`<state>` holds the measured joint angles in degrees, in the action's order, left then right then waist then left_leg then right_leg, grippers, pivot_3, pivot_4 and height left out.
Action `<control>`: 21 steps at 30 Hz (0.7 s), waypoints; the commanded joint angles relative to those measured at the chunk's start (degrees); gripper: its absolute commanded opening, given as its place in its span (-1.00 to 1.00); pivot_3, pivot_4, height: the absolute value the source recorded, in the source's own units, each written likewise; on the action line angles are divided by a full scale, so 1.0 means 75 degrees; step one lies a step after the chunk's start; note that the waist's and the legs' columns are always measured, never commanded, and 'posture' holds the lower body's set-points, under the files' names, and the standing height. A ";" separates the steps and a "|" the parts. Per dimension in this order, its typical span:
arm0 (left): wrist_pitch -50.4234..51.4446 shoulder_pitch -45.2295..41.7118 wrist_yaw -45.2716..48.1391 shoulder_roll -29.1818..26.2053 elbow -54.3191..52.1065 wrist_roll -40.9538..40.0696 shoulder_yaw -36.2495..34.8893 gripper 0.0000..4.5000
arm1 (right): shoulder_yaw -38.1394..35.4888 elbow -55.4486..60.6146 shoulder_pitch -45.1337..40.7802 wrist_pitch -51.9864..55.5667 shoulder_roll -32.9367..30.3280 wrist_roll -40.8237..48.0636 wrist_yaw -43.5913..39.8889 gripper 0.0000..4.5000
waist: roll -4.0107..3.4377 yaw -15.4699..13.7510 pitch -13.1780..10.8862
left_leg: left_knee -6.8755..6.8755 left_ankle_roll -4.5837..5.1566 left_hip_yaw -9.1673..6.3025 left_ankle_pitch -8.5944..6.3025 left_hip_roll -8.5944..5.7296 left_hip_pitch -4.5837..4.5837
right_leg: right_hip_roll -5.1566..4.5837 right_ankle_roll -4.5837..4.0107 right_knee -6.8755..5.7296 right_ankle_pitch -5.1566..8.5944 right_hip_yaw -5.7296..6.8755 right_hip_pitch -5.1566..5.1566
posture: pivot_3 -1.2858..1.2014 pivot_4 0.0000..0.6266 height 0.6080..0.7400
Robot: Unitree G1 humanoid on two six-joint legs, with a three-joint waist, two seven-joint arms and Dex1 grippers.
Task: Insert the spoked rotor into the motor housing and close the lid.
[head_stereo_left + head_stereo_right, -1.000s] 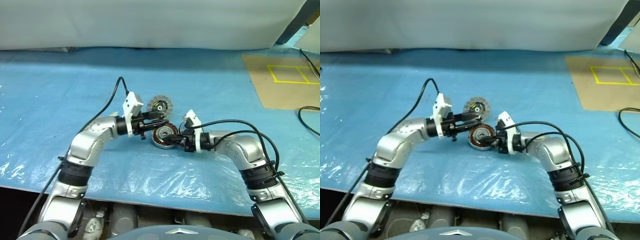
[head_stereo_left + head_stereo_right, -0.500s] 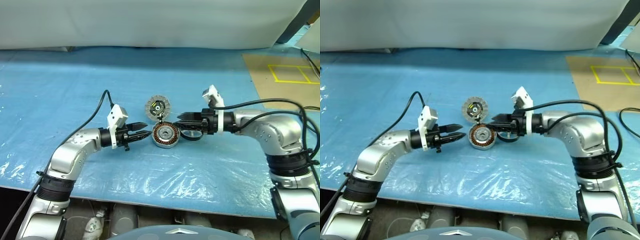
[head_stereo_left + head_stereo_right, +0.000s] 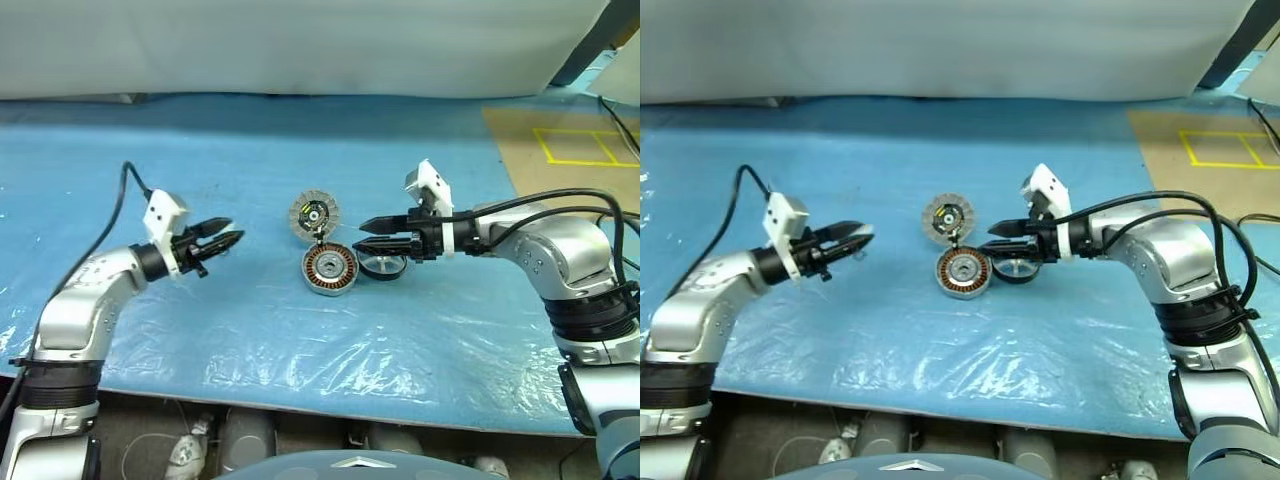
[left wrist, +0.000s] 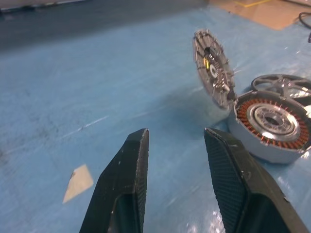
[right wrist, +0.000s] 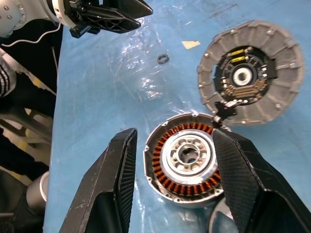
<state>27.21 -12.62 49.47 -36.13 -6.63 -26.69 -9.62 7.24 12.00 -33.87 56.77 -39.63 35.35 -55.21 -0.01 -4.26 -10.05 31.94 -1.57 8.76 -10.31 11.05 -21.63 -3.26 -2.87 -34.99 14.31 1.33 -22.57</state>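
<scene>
The motor housing (image 3: 330, 270), a silver cup with copper windings, lies on the blue sheet. Its ribbed lid (image 3: 315, 213) stands up open at the far rim, hinged to it. The spoked rotor (image 3: 382, 265) lies flat on the sheet, touching the housing's right side. My right gripper (image 3: 364, 226) hovers open just above the rotor and housing, pointing left, and holds nothing. In the right wrist view the housing (image 5: 187, 158) sits between the fingers (image 5: 243, 179). My left gripper (image 3: 228, 234) is open and empty, well to the left of the housing. Its wrist view shows the lid (image 4: 214, 68) and housing (image 4: 272, 124) ahead.
A small black ring (image 5: 163, 58) and a tan scrap (image 4: 77, 182) lie on the sheet between the left gripper and the housing. A brown board with yellow tape (image 3: 570, 160) is at the back right. A white cloth edges the far side; the table's front edge is near.
My left gripper has swung away to the left from the lid. My right gripper has opened and risen, and the rotor now lies beside the housing.
</scene>
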 commanded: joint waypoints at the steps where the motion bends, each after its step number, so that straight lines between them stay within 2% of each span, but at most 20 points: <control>1: -0.0680 0.0041 -0.0183 -0.0047 0.0134 0.0714 0.0391 -0.18 | -0.0353 0.0179 0.0080 -0.0013 0.0155 0.0099 0.0319 0.14 | 0.0000 -0.0030 0.0000 | 0.0007 0.0001 0.0000 0.0000 0.0000 -0.0007 | 0.0000 0.0000 -0.0002 0.0000 0.0001 -0.0003 | 0.03 -0.52 1.00; 8: -0.1737 0.0002 -0.0979 0.0768 0.0921 0.1367 0.0543 -0.18 | -0.0357 0.0127 0.0297 -0.0191 0.0292 -0.0105 0.0784 0.14 | 0.0001 -0.0037 0.0000 | 0.0057 -0.0001 -0.0001 0.0000 0.0011 -0.0012 | -0.0002 0.0000 -0.0048 0.0000 0.0002 -0.0007 | 0.03 -0.52 1.00; 21: -0.2900 0.0052 -0.1516 0.1298 0.2256 0.1826 0.0549 -0.18 | -0.0232 -0.0157 0.0567 -0.0514 0.0329 -0.0504 0.1034 0.14 | 0.0001 -0.0023 0.0000 | 0.0077 -0.0015 -0.0004 -0.0010 0.0015 -0.0013 | -0.0002 0.0000 -0.0075 0.0000 0.0000 -0.0014 | 0.03 -0.52 1.00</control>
<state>7.19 -11.27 38.72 -26.65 10.14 -12.97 -4.80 6.62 10.65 -29.33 54.12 -37.37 31.66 -47.49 0.00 -4.43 -10.05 32.53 -1.68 8.73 -10.38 11.16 -21.73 -3.27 -2.87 -35.56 14.31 1.33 -22.67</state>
